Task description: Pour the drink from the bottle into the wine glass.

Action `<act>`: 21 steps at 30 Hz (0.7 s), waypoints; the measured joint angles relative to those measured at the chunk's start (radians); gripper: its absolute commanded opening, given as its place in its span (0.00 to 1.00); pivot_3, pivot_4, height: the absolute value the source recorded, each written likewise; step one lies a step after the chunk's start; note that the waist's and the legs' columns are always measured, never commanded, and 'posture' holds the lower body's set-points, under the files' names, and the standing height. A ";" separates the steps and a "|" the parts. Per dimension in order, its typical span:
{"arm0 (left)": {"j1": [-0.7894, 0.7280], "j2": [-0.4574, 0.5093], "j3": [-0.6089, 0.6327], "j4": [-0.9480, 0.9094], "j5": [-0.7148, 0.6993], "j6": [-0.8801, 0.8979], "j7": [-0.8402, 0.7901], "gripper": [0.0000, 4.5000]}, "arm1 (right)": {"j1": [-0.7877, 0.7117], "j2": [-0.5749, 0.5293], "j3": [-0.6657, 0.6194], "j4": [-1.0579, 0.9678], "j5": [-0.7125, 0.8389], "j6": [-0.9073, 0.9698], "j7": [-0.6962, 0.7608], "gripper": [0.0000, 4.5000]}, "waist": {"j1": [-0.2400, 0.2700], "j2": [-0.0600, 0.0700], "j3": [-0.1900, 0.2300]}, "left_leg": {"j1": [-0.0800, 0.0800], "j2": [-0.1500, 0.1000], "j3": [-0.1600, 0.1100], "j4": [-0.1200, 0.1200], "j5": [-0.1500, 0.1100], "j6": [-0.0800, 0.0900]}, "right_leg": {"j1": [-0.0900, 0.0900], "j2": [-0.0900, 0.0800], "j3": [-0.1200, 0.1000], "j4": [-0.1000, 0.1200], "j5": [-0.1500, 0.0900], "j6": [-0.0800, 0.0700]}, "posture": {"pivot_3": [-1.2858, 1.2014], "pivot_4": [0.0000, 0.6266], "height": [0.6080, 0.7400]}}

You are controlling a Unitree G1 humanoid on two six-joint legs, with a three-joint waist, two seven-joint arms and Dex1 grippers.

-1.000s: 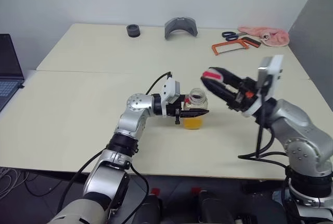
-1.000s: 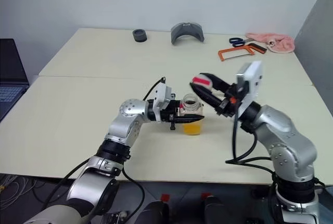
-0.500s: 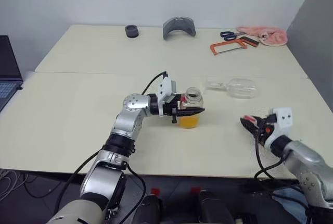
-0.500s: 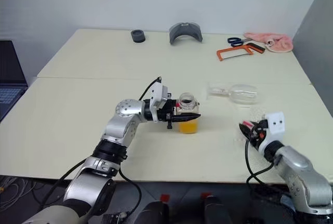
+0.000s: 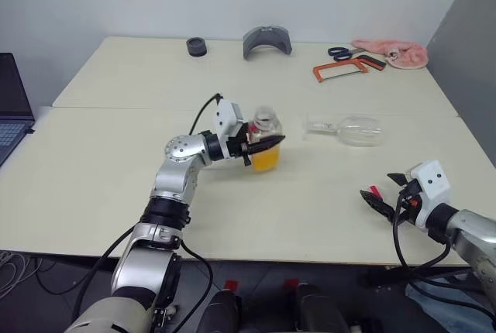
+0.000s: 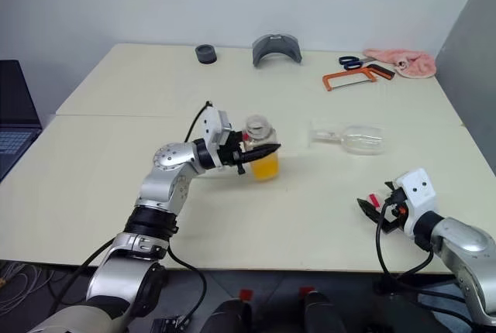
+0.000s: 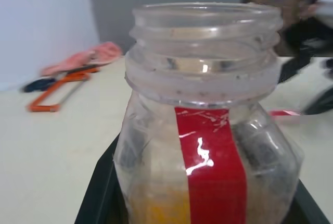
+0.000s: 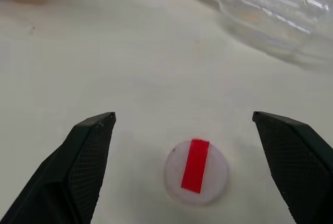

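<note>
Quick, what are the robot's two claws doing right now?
Left claw: closed around the bottle, which has no cap on.
Right claw: open, holding nothing; the cap lies on the table between its fingers.

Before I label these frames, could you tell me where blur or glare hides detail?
Left wrist view: bottle sharp, with glare on its red stripe; background blurred. Right wrist view: cap crisp; wine glass soft, with bright streaks. Head views: evenly lit.

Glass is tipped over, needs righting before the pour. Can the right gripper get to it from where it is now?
Probably yes. The right gripper is open and empty, the cap lying on the table between its fingers. The wine glass lies on its side beyond it, with bare tabletop between and the bottle off to the side.
</note>
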 measured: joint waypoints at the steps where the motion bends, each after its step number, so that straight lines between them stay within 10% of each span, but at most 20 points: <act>1: -0.007 0.007 0.019 0.022 0.013 -0.008 0.054 0.37 | -0.062 0.019 0.034 -0.035 0.023 0.012 0.009 1.00 | -0.005 0.000 0.000 | 0.000 0.001 -0.001 0.000 0.000 0.000 | 0.000 0.001 0.000 0.000 0.000 0.000 | 0.52 0.24 1.00; 9: -0.048 0.074 0.161 0.206 0.073 -0.046 0.423 0.36 | -0.501 0.305 0.350 0.085 -0.023 0.096 -0.055 1.00 | -0.007 -0.001 0.000 | -0.003 0.001 -0.006 0.000 0.000 -0.001 | -0.002 -0.004 -0.003 0.000 0.000 0.000 | 0.52 0.24 1.00; 21: -0.078 0.113 0.245 0.352 0.071 -0.092 0.581 0.36 | -0.737 0.547 0.496 0.462 -0.225 0.002 -0.077 1.00 | 0.006 -0.002 0.000 | -0.005 -0.001 -0.010 0.000 0.002 -0.004 | -0.004 -0.006 -0.005 0.000 0.000 0.000 | 0.52 0.24 1.00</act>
